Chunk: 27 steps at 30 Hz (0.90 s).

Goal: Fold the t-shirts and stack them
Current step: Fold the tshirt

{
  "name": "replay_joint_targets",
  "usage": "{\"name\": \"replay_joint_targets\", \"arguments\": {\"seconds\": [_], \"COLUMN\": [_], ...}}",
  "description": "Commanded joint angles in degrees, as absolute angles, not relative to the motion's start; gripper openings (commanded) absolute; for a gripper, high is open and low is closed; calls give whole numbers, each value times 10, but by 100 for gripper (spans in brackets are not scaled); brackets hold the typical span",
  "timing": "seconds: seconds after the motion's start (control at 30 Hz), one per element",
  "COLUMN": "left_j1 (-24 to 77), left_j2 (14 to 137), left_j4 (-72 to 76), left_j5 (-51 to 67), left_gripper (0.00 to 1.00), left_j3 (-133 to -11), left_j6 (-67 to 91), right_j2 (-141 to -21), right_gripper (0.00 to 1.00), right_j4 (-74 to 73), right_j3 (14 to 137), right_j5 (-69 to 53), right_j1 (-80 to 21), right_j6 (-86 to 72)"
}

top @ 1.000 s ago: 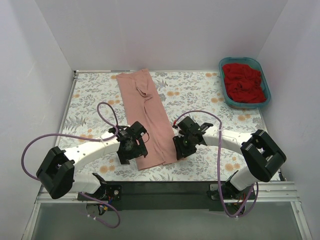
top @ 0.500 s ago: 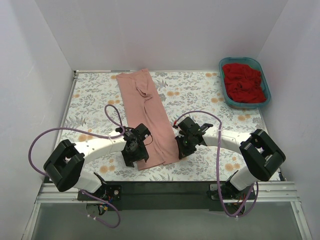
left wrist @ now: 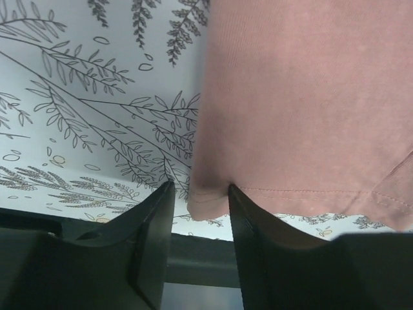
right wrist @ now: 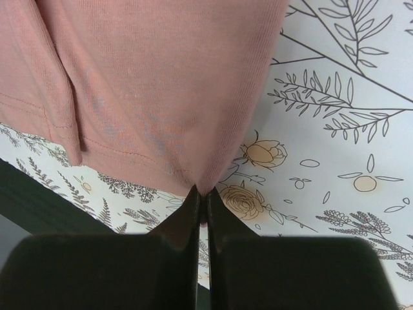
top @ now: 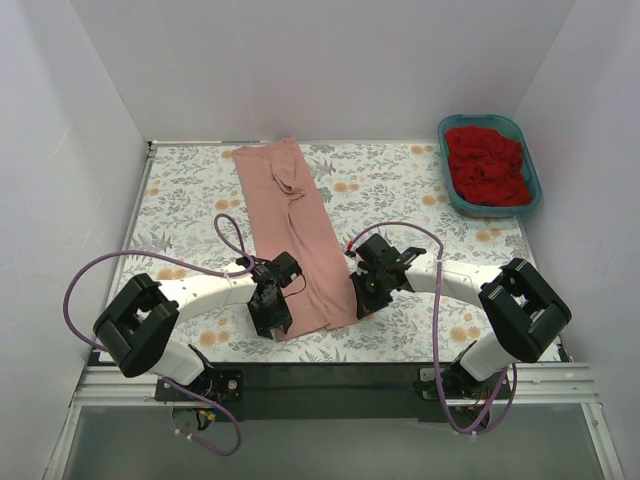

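Left gripper [left wrist: 200, 188] has come down onto the near hem corner of the pink t-shirt [top: 295, 225], lower centre of the top view, jaws apart around it. Right gripper [right wrist: 201, 192] pinches the opposite corner tight. Red t-shirt [top: 487, 165] sits in the tub [top: 490, 211], upper right.

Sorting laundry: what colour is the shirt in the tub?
The t-shirt is bright red; top external view.

The pink t-shirt [left wrist: 310, 97] is soft, matt knit cloth. The floral cloth [left wrist: 77, 97] looks smooth and flat. The teal tub [top: 490, 210] is shiny plastic.
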<state>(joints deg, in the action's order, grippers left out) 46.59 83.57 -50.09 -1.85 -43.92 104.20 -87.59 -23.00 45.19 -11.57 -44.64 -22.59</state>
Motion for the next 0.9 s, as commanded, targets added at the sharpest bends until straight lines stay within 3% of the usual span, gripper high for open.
{"name": "replay_joint_targets", "arguments": {"seconds": [0.0, 0.17, 0.2, 0.23, 0.5, 0.63, 0.87], "left_j1": [468, 468, 468, 468, 473, 459, 277], "left_j2": [845, 863, 862, 859, 766, 734, 769], "left_j4": [-495, -483, -484, -485, -533, -516, -490], "left_j5": [-4, 18, 17, 17, 57, 83, 33], "left_gripper": [36, 16, 2, 0, 0, 0, 0], "left_j3": [-429, -420, -421, -421, -403, -412, -533], "left_j6": [1044, 1040, 1041, 1041, 1027, 991, 878], "right_j2": [-869, -867, -865, -863, -799, -802, -897], "right_gripper": [1, 1, 1, 1, 1, 1, 1], "right_j4": [-228, -229, -229, -231, -296, -311, -326], "right_j3": [439, 439, 439, 437, 422, 473, 659], "right_j5": [-115, -116, -119, -121, -172, -165, -171], "right_j1": [-446, -446, -446, -446, -446, -440, -388], "right_j6": [-222, -222, -221, -219, -205, -186, -141]}}
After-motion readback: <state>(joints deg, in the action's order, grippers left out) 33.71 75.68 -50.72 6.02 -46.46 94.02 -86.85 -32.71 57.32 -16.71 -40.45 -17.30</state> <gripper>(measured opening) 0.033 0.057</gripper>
